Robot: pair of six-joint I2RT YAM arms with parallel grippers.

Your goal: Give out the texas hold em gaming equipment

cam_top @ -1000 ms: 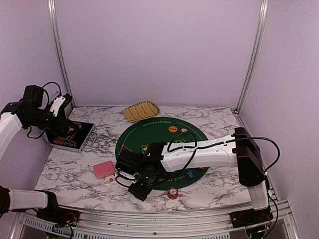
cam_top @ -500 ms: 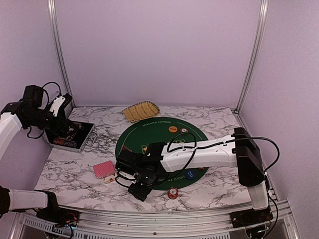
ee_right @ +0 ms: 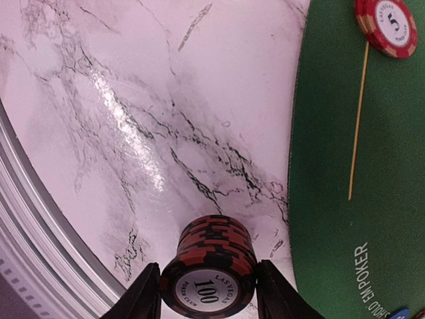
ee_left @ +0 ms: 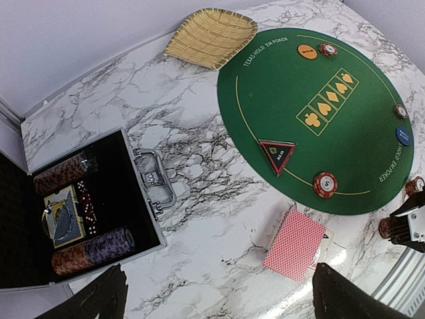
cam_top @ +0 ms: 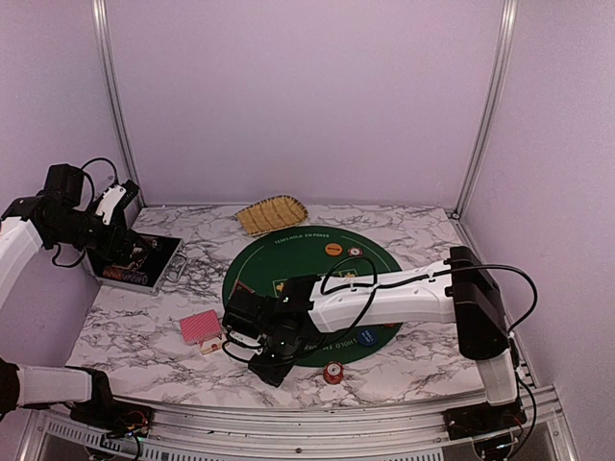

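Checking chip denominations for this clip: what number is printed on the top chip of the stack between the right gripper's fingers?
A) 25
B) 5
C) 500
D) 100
D: in the right wrist view the chip stack between the fingers of the right gripper shows "100" on its top face. The chip marked 5 lies apart from it on the green mat.

Marble table (cam_top: 144, 331) bears mat (cam_top: 288, 257), case (cam_top: 130, 261), basket (cam_top: 272, 213), cards (cam_top: 200, 327).
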